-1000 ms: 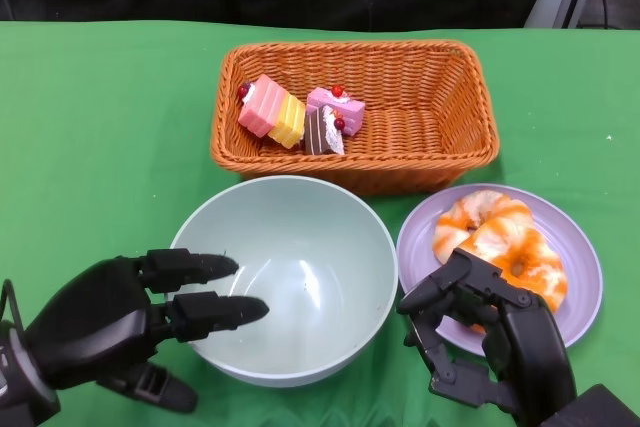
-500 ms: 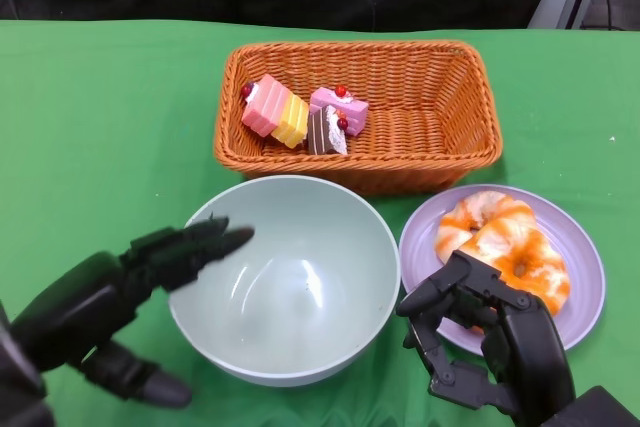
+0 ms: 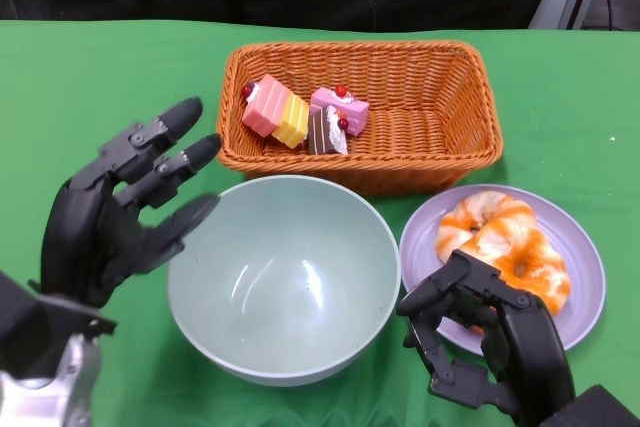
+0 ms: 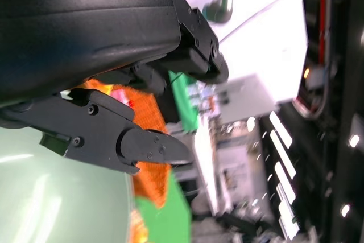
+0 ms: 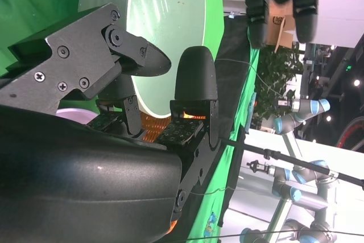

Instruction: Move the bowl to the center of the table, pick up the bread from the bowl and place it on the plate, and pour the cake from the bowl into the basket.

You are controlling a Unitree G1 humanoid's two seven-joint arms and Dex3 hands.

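The pale green bowl point(image 3: 285, 277) stands empty at the table's front middle, also seen in the right wrist view point(image 5: 165, 21). Several cake pieces point(image 3: 300, 115) lie in the wicker basket point(image 3: 440, 137) behind it. The glazed bread point(image 3: 500, 242) lies on the purple plate point(image 3: 582, 272) to the right. My left hand point(image 3: 120, 212) is raised beside the bowl's left rim with its fingers spread and holds nothing. By the plate's near edge my right hand point(image 3: 490, 337) sits with half-bent fingers point(image 5: 193, 78) and is empty.
Green cloth covers the table point(image 3: 100, 97), bare on the left and far right. The basket's front wall stands close behind the bowl and the plate. A dark backdrop runs along the far edge.
My left hand has come off the bowl's left rim and risen, with its fingers now pointing up and away. The bowl, the plate and my right hand have not moved.
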